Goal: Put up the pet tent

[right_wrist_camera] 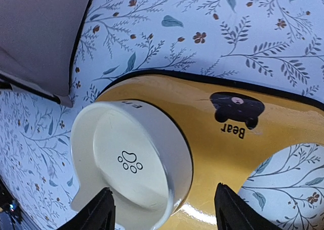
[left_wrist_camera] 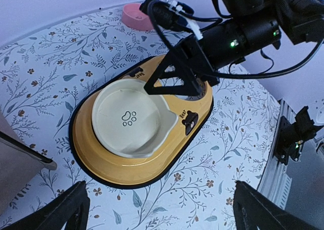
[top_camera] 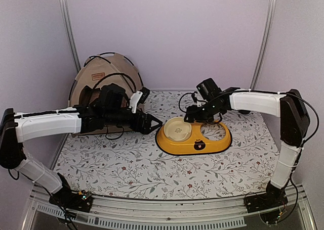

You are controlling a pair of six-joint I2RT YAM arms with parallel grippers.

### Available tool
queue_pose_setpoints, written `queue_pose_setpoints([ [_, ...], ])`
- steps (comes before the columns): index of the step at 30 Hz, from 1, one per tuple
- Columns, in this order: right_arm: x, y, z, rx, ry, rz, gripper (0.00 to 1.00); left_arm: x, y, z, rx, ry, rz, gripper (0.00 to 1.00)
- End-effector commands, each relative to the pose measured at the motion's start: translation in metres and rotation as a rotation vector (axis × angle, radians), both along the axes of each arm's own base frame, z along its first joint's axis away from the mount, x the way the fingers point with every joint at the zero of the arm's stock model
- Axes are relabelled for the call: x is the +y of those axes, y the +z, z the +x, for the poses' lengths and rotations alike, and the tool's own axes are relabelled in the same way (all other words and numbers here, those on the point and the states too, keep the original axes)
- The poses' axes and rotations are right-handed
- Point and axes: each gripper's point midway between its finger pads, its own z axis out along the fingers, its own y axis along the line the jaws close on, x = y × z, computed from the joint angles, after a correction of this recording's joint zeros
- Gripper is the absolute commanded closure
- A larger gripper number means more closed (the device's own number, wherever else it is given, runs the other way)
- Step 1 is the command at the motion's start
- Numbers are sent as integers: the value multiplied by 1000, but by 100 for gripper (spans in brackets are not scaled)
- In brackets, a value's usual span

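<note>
The tan pet tent (top_camera: 109,71) stands at the back left against the wall, its black poles arched over it. In front of it my left gripper (top_camera: 152,124) hovers open over the floral mat, just left of the yellow feeder tray (top_camera: 223,145); in the left wrist view my left gripper (left_wrist_camera: 162,215) has only mat between its fingers. My right gripper (top_camera: 195,116) hangs open over the tray. In the right wrist view my right gripper (right_wrist_camera: 164,212) straddles the near rim of the white paw-print bowl (right_wrist_camera: 126,159). Tent fabric (right_wrist_camera: 35,33) fills the top-left corner there.
The white bowl (top_camera: 178,130) sits in the tray's left hole, and the right hole (top_camera: 215,131) shows the mat through it. A pink round object (left_wrist_camera: 135,15) lies at the mat's far edge. White walls close in the back and both sides.
</note>
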Motion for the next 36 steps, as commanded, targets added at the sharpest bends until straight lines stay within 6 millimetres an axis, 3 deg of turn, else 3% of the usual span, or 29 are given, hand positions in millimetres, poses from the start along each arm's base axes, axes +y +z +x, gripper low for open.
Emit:
queue_pose_setpoints([
  [1,8,-17,1,14,42,-63,36,2,15,-2,-14,-9,-51,1],
  [4,6,-26,7,8,33,-94,45,3,16,-3,-20,-14,-51,1],
  [8,2,-39,8,13,23,-162,66,3,14,-4,-25,-20,-44,1],
  [17,11,-53,-4,71,74,-258,87,-1,10,-5,-8,-32,-61,1],
  [21,11,-51,-10,95,89,-261,82,0,8,-5,-6,-28,-60,1],
  [24,10,-40,-11,82,78,-245,68,0,7,-5,-3,-27,-62,1],
  [29,8,-2,0,-25,36,-244,49,4,11,-4,-22,-9,-65,1],
  [32,14,16,3,-89,32,-229,46,7,15,-1,-38,8,-67,1],
  [36,28,22,5,-129,38,-218,46,10,20,1,-52,27,-80,1],
])
